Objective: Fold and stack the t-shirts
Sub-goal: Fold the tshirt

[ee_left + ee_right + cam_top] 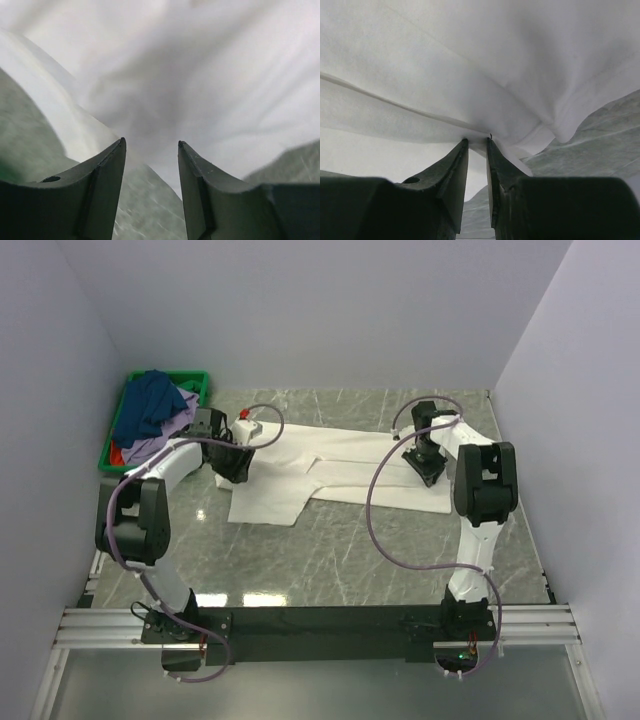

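Note:
A large white t-shirt (340,465) lies spread across the far half of the marble table. My left gripper (233,462) is at its left end; in the left wrist view (151,142) its jaws stand apart, low over the table with white cloth (200,75) just ahead and nothing between them. My right gripper (427,464) is at the shirt's right end; in the right wrist view (477,139) its tips are pinched on a fold of the white cloth (470,60), which is lifted a little. A dark blue shirt (150,400), a lavender one (152,445) and a red one (117,453) lie heaped in the crate.
The green plastic crate (200,377) stands at the far left corner against the wall. White walls close in the table (330,560) on the left, back and right. Both arms' cables loop above the cloth.

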`<action>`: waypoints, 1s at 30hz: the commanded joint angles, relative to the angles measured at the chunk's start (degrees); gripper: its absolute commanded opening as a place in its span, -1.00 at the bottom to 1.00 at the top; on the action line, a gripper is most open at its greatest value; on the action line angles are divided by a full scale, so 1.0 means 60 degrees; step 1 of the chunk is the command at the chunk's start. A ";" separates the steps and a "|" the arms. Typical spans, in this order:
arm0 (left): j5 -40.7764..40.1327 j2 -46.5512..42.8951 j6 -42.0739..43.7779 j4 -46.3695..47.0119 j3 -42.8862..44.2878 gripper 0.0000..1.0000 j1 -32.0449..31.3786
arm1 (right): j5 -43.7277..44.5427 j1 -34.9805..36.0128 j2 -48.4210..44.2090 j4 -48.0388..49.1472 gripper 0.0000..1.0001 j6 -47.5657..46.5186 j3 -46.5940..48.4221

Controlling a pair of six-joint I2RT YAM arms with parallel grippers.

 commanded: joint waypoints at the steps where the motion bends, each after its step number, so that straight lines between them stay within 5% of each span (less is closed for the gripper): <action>1: -0.0047 0.0497 -0.0660 0.0649 0.0938 0.04 0.0211 | 0.0550 0.0035 0.0428 0.0436 -0.45 0.0214 0.0492; 13: -0.0209 0.1802 -0.0002 -0.0053 0.0648 -0.03 0.0328 | 0.1283 0.0021 0.1162 0.0465 -0.49 0.0128 0.1329; 24: 0.0524 -0.0321 -0.0162 -0.1035 -0.1682 -0.10 0.0211 | 0.1519 -0.0155 0.0270 0.0891 -0.50 -0.0532 0.0054; 30: 0.1592 -0.1463 0.0185 -0.1445 -0.1011 0.06 0.0884 | -0.0162 0.0035 -0.0886 -0.0308 -0.23 -0.0239 0.0902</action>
